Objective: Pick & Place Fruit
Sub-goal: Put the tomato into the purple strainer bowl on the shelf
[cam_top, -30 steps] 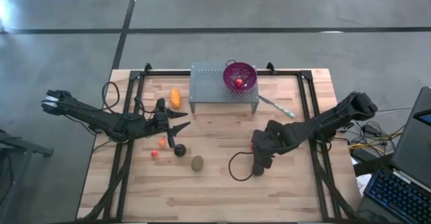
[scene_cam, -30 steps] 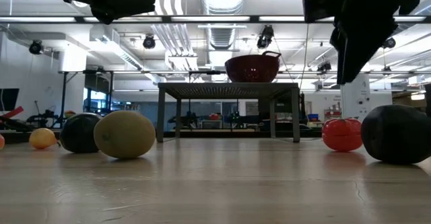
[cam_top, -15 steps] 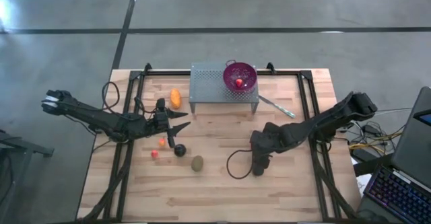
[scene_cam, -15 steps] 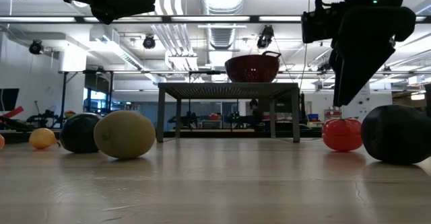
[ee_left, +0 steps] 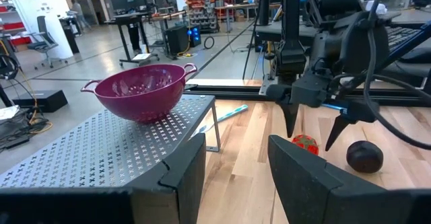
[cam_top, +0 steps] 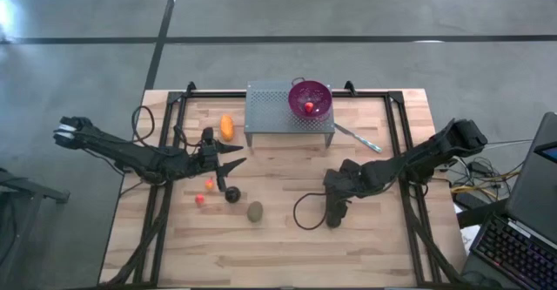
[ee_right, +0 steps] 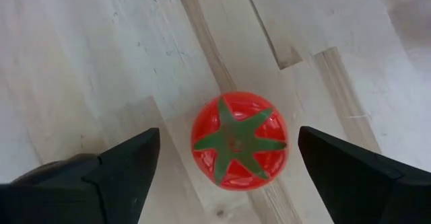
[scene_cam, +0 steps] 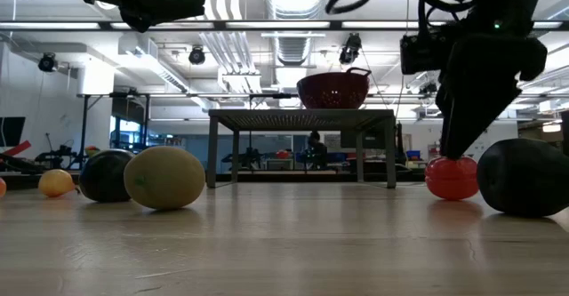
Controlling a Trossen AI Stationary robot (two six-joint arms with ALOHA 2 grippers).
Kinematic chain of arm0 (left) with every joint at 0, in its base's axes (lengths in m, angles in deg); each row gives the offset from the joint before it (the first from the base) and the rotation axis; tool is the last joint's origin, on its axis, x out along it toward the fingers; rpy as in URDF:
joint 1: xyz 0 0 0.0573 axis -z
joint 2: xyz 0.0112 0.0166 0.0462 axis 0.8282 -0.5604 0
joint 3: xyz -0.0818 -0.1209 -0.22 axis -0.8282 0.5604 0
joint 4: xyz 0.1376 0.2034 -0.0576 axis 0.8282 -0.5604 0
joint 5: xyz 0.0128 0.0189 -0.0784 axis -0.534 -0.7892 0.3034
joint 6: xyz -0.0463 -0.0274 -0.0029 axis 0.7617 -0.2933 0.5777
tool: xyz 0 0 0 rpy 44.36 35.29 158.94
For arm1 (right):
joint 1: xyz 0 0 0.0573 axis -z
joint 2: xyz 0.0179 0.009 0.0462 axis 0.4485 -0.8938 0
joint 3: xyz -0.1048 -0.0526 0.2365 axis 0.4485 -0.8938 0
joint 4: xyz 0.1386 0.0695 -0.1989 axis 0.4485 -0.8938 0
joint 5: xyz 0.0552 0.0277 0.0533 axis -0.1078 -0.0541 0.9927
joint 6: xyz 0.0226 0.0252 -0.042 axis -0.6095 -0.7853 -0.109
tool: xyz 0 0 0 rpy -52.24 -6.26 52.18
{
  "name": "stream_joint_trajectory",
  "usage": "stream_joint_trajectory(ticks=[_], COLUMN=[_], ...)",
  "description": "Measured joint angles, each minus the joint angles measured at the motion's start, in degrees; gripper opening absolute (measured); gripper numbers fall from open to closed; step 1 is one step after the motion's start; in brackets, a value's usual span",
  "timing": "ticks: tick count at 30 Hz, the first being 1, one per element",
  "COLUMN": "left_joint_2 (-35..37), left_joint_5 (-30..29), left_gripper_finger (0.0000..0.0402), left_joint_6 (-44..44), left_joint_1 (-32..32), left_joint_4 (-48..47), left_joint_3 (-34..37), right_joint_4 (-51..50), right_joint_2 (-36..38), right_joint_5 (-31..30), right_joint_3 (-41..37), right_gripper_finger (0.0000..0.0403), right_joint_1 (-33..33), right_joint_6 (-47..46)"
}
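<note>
A red tomato-like fruit (ee_right: 239, 140) with a green star top rests on the wooden table, seen also in the low view (scene_cam: 452, 177). My right gripper (ee_right: 229, 133) hangs open just above it, pointing steeply down with a finger out to either side and touching nothing (ee_left: 311, 128). A near-black round (ee_left: 364, 156) lies close beside it. My left gripper (ee_left: 236, 150) stands open and level at the table's left (cam_top: 235, 156), with nothing between its fingers. Near it lie an elongated orange fruit (cam_top: 227, 126), a small orange ball (cam_top: 209, 184), a red ball (cam_top: 200, 199), a black round (cam_top: 232, 194) and a brown-green oval (cam_top: 255, 211).
A purple perforated bowl (cam_top: 310, 98) with a red ball inside sits on a perforated metal stand (cam_top: 270, 116) at the table's far middle. A thin utensil (cam_top: 357, 138) lies to the right of the stand. A cable loop (cam_top: 305, 213) lies by my right gripper.
My right gripper has come down toward the red tomato-like fruit, and in the low view its fingertips now reach about the height of the fruit's top. The fruits have stayed where they were.
</note>
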Motion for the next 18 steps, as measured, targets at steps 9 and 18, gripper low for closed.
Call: stream_joint_trajectory(ticks=[9,18], left_joint_2=[0.0,0.0], left_joint_5=[-0.01,-0.01], left_gripper_finger=[0.0168,0.0168], left_joint_6=[0.0,0.0], left_joint_1=[0.02,0.02], left_joint_4=[0.02,0.02], left_joint_3=[0.0,0.0], right_joint_4=[3.38,4.61], right_joint_2=[-0.02,-0.95], right_joint_5=[-0.7,-1.97], right_joint_3=[-3.26,-3.84], right_gripper_finger=[0.0349,0.032], right_joint_1=[0.19,0.6], right_joint_6=[-0.25,-0.34])
